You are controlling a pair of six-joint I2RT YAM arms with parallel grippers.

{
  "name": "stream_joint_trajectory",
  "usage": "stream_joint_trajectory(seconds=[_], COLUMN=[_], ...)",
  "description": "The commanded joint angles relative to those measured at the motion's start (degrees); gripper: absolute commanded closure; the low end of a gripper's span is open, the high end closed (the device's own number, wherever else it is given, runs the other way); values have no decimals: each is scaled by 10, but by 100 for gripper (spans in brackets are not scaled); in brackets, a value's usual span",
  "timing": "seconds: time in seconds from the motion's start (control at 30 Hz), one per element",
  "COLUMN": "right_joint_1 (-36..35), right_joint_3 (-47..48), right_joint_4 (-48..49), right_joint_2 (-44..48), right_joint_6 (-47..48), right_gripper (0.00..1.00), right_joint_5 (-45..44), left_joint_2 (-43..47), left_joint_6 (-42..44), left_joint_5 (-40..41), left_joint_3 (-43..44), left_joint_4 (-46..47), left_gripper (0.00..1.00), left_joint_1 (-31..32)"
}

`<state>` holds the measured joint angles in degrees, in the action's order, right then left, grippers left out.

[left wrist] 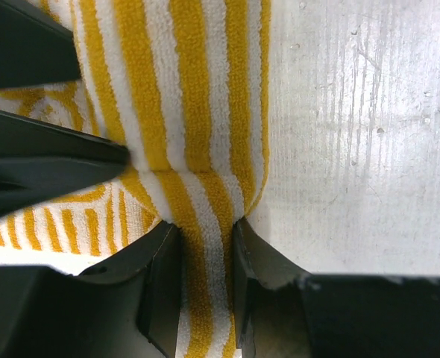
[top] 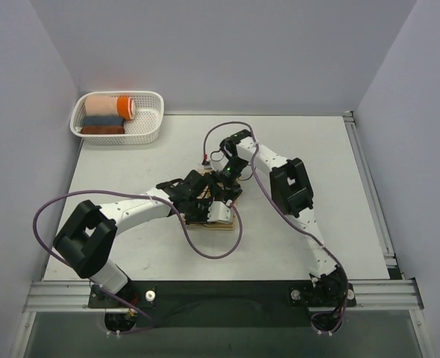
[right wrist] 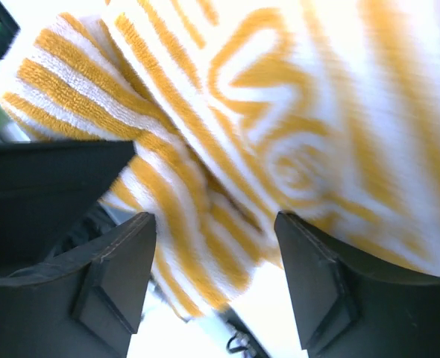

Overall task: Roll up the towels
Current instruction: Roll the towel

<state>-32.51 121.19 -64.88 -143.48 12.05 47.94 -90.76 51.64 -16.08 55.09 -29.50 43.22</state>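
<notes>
1. The striped towel (left wrist: 198, 112) lies bunched near the middle of the table (left wrist: 354, 149), a little toward 6 o'clock in the top view. Both arms meet over it, and it is only partly rolled, if at all.
2. The left tool (left wrist: 203, 242) is clamped on a narrow pleat of the towel. The stripes neck in between its fingers, and a rounded fold bulges toward 12 o'clock in its wrist view.
3. The right tool (right wrist: 216, 250) has its jaws standing apart. Cloth hangs in the gap, but neither finger presses it. That view is blurred, so contact is hard to judge.
4. Risk: with only one pinch holding the cloth, any pull by the left arm could drag the whole bundle across the table instead of turning it, and the fold would slacken.
5. Risk: if the right tool closes on a single layer or only an edge, the roll may come out skewed or cone-shaped.
6. Risk: the two tools are crowded together, so their fingers could knock into each other or trap the same pleat.
7. The basket (top: 151, 127) at 10 o'clock holds finished rolls and sits well apart from the arms, so it is in no danger here.
</notes>
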Motion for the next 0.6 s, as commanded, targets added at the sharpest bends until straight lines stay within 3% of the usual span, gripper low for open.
stream_joint_trajectory(seconds=[0.0, 0.23, 0.57], right_joint_1=[53, 65, 26], right_joint_3=[-18, -24, 19], right_joint_4=[63, 105, 107], right_joint_2=[69, 74, -14], right_joint_6=[19, -48, -58], right_gripper=[34, 36, 40], right_joint_5=[10, -88, -111], left_joint_2=[-32, -22, -35], left_joint_6=[-20, -21, -65], left_joint_5=[-40, -22, 3], left_joint_3=[-32, -31, 19], left_joint_4=[-140, -139, -191], left_gripper=[91, 92, 92], left_joint_1=[20, 39, 77])
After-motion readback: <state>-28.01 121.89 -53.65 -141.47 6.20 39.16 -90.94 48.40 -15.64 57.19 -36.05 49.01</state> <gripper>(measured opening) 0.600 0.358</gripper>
